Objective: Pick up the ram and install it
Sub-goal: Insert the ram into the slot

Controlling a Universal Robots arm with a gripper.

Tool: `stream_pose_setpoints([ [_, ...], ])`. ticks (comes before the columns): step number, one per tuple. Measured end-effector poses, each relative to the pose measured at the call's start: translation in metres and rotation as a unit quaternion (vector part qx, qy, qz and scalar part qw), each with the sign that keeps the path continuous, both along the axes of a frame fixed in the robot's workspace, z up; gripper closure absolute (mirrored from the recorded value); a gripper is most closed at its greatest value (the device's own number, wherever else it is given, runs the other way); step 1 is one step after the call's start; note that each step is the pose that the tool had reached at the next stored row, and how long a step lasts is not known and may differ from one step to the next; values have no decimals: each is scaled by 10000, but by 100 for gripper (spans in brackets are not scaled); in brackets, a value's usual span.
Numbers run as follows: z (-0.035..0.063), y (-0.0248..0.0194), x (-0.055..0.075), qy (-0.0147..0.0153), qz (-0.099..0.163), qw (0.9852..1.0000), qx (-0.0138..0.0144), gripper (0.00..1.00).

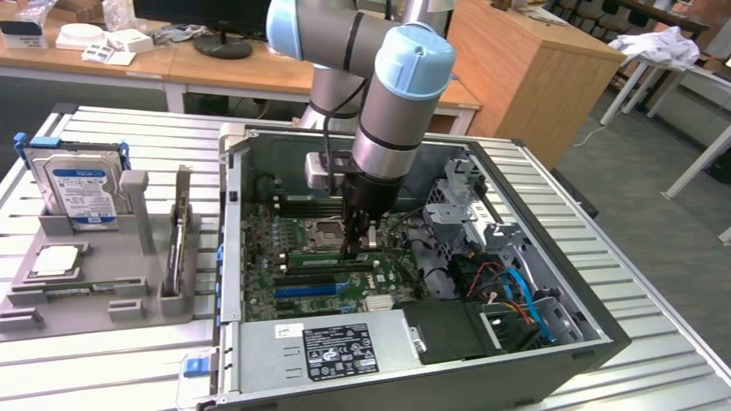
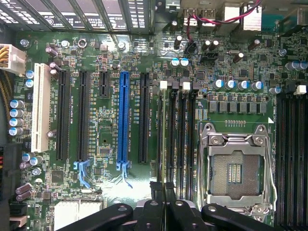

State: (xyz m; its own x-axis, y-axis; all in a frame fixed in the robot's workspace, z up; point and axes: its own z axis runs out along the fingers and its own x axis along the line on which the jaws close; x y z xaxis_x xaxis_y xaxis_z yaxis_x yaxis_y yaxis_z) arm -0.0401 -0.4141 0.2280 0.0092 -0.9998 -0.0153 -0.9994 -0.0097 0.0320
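A long thin ram stands on edge in the grey holder left of the open computer case. Inside the case, my gripper hangs low over the motherboard, just beside the CPU socket. A narrow green stick lies along the memory slots at the fingertips. In the wrist view my gripper is shut, its black fingers pressed together directly over the black memory slots next to the CPU socket. I cannot tell whether the tips touch the slot.
A silver blue-labelled hard drive and a small square chip sit on the holder. The case walls, drive cage, cables and power supply hem in the motherboard. Expansion slots lie beside the memory slots.
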Motion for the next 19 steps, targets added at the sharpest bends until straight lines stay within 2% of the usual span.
stream_pose_setpoints([
  [19,-13,0,4,-4,1,10000,-1,88],
])
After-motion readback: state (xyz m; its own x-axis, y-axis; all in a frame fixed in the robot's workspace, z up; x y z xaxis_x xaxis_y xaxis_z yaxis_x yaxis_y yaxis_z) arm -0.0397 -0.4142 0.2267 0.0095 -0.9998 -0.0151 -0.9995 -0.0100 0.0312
